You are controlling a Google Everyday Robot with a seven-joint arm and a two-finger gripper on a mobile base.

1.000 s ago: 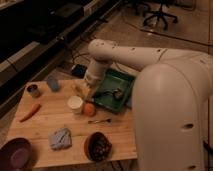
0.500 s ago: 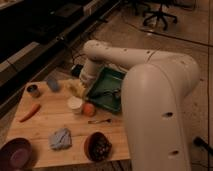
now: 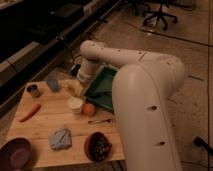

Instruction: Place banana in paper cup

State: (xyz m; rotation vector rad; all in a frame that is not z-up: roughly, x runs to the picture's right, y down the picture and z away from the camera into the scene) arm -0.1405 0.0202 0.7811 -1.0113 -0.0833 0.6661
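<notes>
The white paper cup (image 3: 75,104) stands upright near the middle of the wooden table (image 3: 47,125). A pale yellow shape that looks like the banana (image 3: 70,89) lies just behind the cup, towards the far edge. My gripper (image 3: 78,82) hangs at the end of the white arm, right above and beside that yellow shape, a little behind the cup. The gripper is not touching the banana.
A green tray (image 3: 102,86) sits right of the gripper. An orange ball (image 3: 89,109) touches the cup's right side. Also on the table: a carrot (image 3: 29,112), metal can (image 3: 33,90), blue object (image 3: 52,84), utensil (image 3: 100,121), blue cloth (image 3: 61,138), purple bowl (image 3: 17,152), dark bowl (image 3: 97,146).
The arm has swung left and back, from over the tray's left edge to the spot behind the cup. The things on the table have not moved.
</notes>
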